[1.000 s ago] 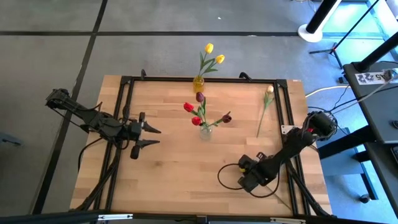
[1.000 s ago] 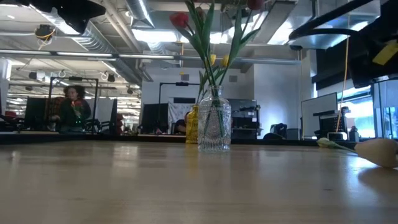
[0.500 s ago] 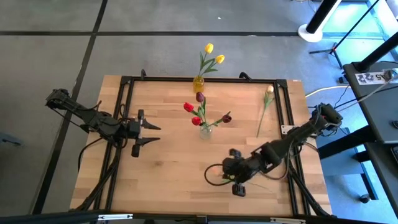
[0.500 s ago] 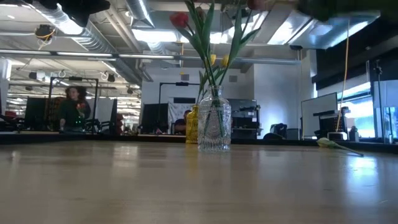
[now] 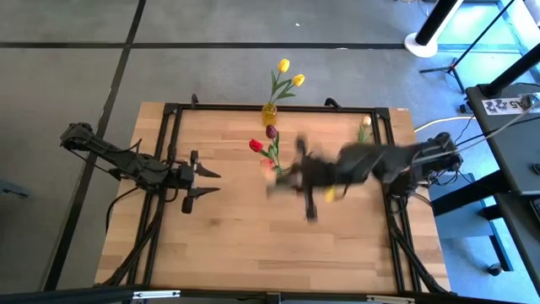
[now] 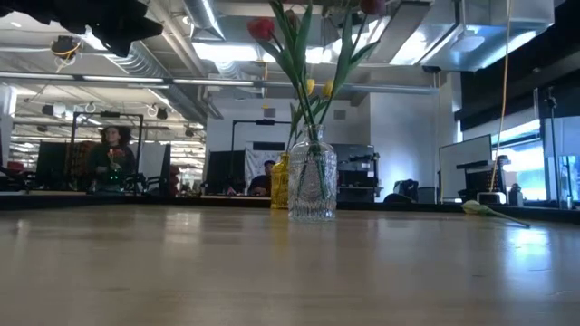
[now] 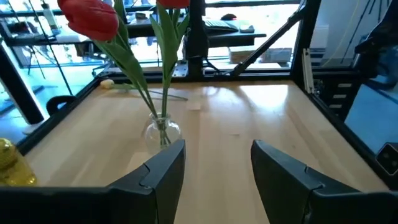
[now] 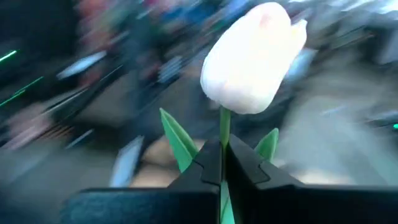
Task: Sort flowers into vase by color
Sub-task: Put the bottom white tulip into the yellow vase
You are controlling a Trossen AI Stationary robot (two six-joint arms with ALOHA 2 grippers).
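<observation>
Trouble may come if the right gripper (image 8: pixel 222 163), pinching the thin green stem of the cream tulip (image 8: pixel 252 59) above the wooden table (image 5: pixel 228 245), bumps the clear glass vase of red tulips (image 6: pixel 313 186) and tips it. Left gripper (image 7: pixel 217 162) waits, fingers apart.

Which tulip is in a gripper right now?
The cream tulip, its stem pinched in the shut right gripper. The other cream tulip lies on the table; the rest stand in vases.

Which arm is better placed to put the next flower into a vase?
The right arm. Its tool is shut on the stem of a cream tulip and moves over the table middle, near the clear vase. The left tool waits open and empty.
</observation>
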